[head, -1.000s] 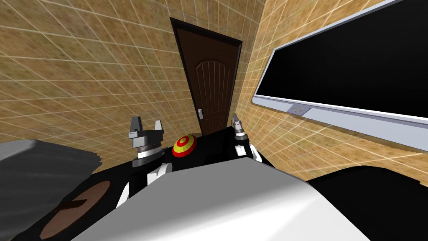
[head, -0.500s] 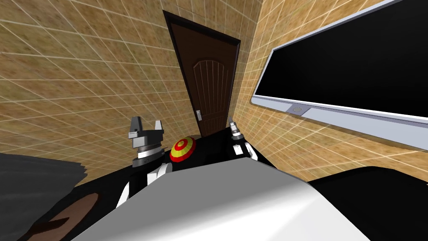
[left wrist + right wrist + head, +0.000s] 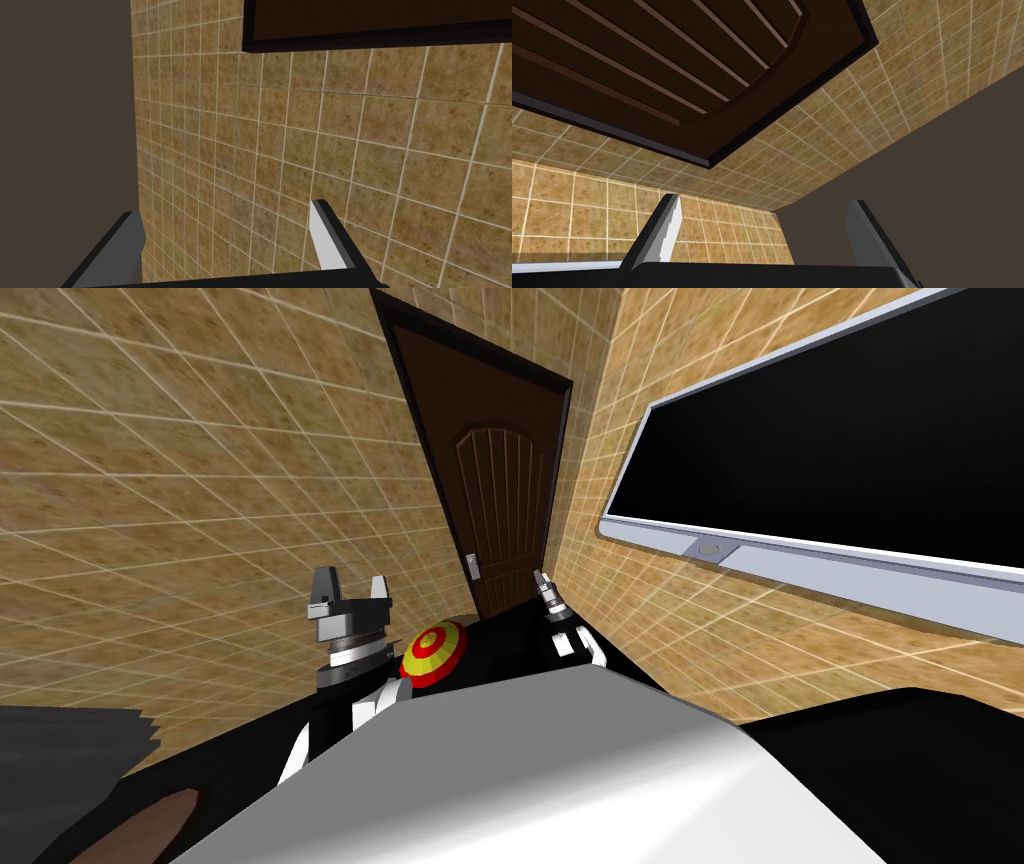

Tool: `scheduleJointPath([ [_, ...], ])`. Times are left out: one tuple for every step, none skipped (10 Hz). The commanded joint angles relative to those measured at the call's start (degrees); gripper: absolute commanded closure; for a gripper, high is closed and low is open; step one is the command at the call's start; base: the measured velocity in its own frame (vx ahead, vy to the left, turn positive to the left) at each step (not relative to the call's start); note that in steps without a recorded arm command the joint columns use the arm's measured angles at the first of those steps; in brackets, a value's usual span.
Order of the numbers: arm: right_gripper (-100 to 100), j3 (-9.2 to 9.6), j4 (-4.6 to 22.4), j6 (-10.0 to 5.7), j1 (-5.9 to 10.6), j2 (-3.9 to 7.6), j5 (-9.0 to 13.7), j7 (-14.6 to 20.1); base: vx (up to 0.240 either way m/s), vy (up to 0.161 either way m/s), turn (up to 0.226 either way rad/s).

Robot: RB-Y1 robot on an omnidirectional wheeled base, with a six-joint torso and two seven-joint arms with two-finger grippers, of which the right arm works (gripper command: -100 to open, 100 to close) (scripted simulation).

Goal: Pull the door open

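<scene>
door (image 3: 500, 488), dark brown and shut in its frame, stands ahead in the corner of the tiled walls. it looms larger than a second ago: you have rolled the base toward it, so the approach is under way but nothing is grasped yet. short of the door, the left pincer (image 3: 350, 584) and right pincer (image 3: 542, 581) both stand wide and empty, a red and yellow disc (image 3: 432, 650) between them. farther on, the small pale handle (image 3: 472, 565) sits at the door's left edge, well apart from both pincers. right of the door, a black panel's grey frame (image 3: 800, 556) juts from the side wall and may crowd your right arm.
</scene>
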State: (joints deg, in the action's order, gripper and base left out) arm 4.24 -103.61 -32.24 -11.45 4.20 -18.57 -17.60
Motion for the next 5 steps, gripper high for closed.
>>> scheduleJointPath([
  [-100, 0.51, 2.29, 0.26, 1.39, 0.07, -1.10, -1.44, 0.093, 0.046, -0.097],
  [-100, 0.82, 3.64, 0.38, 2.16, 0.11, -1.76, -2.27, 0.095, 0.047, -0.089],
  [-100, 1.14, 5.00, 0.51, 2.92, 0.14, -2.43, -3.10, 0.094, 0.053, -0.097],
  [-100, 1.46, 6.35, 0.63, 3.69, 0.18, -3.09, -3.93, 0.102, 0.066, -0.093],
  [-100, 1.78, 7.70, 0.75, 4.45, 0.19, -3.76, -4.76, 0.091, 0.078, -0.088],
])
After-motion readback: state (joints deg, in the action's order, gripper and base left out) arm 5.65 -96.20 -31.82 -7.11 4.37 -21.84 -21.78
